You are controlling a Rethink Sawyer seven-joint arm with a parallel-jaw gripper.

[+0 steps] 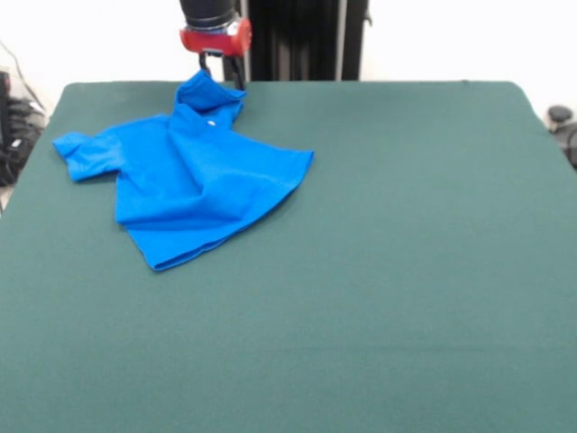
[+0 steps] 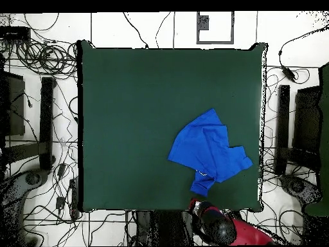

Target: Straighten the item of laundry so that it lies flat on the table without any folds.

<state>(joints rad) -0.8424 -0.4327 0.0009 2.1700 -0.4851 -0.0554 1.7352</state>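
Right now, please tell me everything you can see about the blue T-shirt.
The blue T-shirt is small, plain, bright blue and looks like thin soft fabric. It lies crumpled on the green table, near the edge by the robot, with folds across the body. One short sleeve spreads flat to the side; the hem is turned and uneven. The part nearest the robot rises in a peak toward the end effector, which is open and not pinching it.

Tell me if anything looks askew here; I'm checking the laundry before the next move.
The blue T-shirt is not flat: it lies crumpled and skewed near the green table edge, folded over itself, one part lifted toward the gripper.
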